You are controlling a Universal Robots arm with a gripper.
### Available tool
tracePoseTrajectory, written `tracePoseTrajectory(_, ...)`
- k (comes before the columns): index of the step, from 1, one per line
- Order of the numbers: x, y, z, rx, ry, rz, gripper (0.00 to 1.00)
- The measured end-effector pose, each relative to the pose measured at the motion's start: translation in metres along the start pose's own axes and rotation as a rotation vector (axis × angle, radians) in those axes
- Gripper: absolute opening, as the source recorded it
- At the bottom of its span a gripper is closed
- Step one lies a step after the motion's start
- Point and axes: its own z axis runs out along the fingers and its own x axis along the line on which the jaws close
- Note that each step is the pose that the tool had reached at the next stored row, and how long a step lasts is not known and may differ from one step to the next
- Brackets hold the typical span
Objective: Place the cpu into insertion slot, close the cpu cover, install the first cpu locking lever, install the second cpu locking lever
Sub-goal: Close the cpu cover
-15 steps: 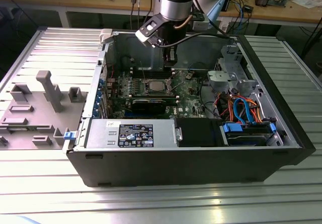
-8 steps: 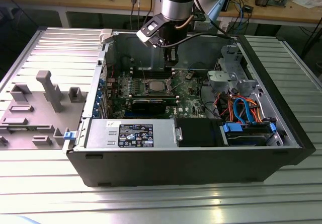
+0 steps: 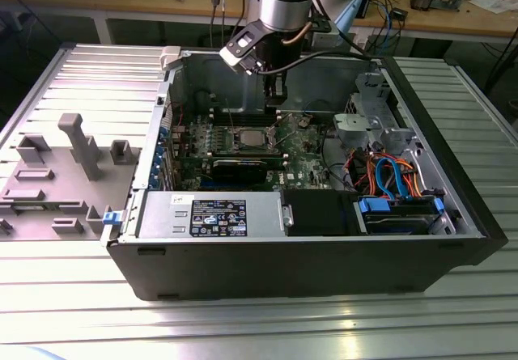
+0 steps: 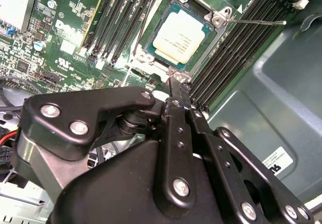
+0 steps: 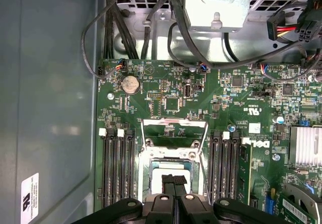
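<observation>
The cpu [image 4: 181, 36] sits flat in the insertion slot [image 4: 161, 54], the cpu cover [image 5: 174, 122] stands hinged open, and the gripper [image 5: 174, 182] hovers above with fingers pressed together, empty, so the cover wants an even push at its free edge, never on the chip.

cpu [image 4: 180, 36]: flat square chip with a silver-grey top. It lies flat, seated in the insertion slot [image 4: 148, 43] and lined up with its edges. The insertion slot is a square socket with a silver metal rim on the green board [image 4: 65, 43], between two banks of black memory slots [image 4: 236, 43]. cpu cover [image 5: 173, 123]: thin silver frame plate with a square window, swung open on its hinge and off the chip; the board shows through the window. One thin locking lever [image 4: 254, 21] sticks out over the memory slots.
</observation>
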Motion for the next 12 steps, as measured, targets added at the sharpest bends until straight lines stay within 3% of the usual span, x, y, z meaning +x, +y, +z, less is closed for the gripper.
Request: tracePoseTrajectory(12,0.0000,0.0000,-0.0004,0.0000,-0.0031,0.000,0.11)
